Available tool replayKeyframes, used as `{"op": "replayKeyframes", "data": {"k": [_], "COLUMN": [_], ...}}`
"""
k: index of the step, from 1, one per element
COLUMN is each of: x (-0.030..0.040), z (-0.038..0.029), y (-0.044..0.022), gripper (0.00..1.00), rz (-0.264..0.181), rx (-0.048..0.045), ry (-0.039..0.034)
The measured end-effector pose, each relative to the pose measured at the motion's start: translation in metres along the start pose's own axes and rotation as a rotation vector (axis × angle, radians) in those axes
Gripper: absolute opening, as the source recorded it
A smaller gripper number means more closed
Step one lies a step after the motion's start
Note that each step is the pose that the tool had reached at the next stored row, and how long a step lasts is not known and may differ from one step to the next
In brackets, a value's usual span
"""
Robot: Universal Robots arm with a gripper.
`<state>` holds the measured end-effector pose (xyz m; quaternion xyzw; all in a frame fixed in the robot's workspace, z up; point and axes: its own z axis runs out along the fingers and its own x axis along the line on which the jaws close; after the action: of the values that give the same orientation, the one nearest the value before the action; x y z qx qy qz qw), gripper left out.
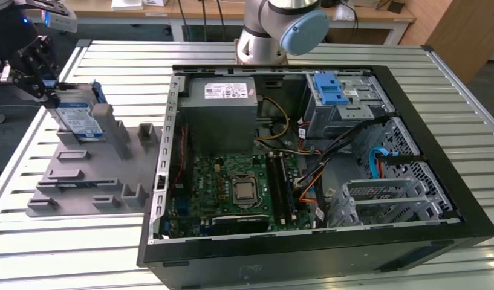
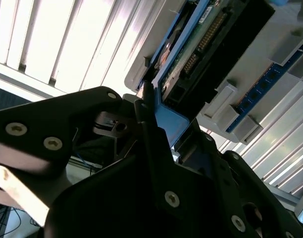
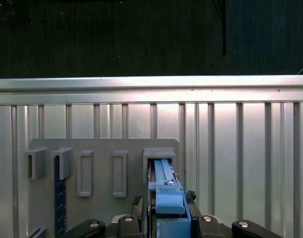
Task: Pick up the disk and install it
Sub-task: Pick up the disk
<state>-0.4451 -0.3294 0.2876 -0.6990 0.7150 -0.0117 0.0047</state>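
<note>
Hand (image 1: 50,95) was closed, pinching blue top edge of disk (image 1: 79,119), upper left of exterior view. Disk stood upright in slot of grey holder tray (image 1: 77,175) on slatted metal counter (image 1: 118,60). Open PC case (image 1: 464,223) sat just beside tray, toward exterior view's right.

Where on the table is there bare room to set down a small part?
Bare table slats lie at the exterior view's lower left, between the grey fixture and the table edge, and between the disk and the arm's base. Crowded: inside the computer case, and round the disk, where the gripper is.
</note>
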Motion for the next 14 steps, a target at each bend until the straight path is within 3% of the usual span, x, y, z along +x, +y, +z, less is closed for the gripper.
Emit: {"op": "replayKeyframes", "data": {"k": [2, 3, 14], "x": [0.0000, 0.0000, 0.0000], "z": [0.0000, 0.0000, -0.0014], "y": [0.0000, 0.0000, 0.0000], "gripper": [0.43, 0.36, 0.36], "rz": [0.000, 0.000, 0.000], "rx": [-0.0001, 0.0000, -0.0002], "ry": [0.0000, 0.0000, 0.0001]}}
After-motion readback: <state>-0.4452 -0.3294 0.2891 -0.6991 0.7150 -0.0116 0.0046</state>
